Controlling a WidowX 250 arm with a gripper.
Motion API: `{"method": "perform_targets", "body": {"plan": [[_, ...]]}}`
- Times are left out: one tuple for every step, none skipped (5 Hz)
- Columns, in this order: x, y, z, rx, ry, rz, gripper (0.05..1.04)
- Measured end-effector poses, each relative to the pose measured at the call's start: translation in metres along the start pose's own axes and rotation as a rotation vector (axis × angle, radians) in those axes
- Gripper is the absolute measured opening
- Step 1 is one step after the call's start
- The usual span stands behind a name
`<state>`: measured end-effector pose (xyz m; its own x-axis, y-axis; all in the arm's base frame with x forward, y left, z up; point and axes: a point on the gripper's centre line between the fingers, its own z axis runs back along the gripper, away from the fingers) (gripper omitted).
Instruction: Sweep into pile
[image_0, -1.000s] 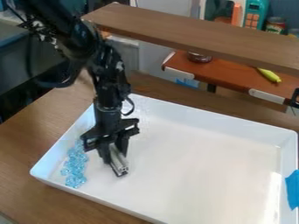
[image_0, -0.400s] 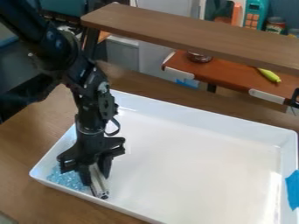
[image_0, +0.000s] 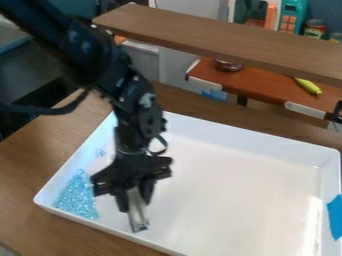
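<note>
Single fixed camera, set above the worktop (image_0: 40, 155), looks down at a slant into a white tray (image_0: 240, 180), fairly near.

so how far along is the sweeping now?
Mostly done, it seems: most of the blue bits lie heaped in the tray's corner at the view's lower left. The hand has the pale bar beside that heap. What's left looks like the small stray cluster farther up the tray's left side in view.
</note>
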<state>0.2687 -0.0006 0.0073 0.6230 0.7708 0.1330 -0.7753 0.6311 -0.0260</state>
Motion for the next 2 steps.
{"method": "perform_targets", "body": {"plan": [[-0.010, -0.056, 0.014, -0.082, -0.026, -0.123, 0.381], [-0.032, -0.094, 0.012, -0.058, -0.005, -0.215, 0.381]]}}
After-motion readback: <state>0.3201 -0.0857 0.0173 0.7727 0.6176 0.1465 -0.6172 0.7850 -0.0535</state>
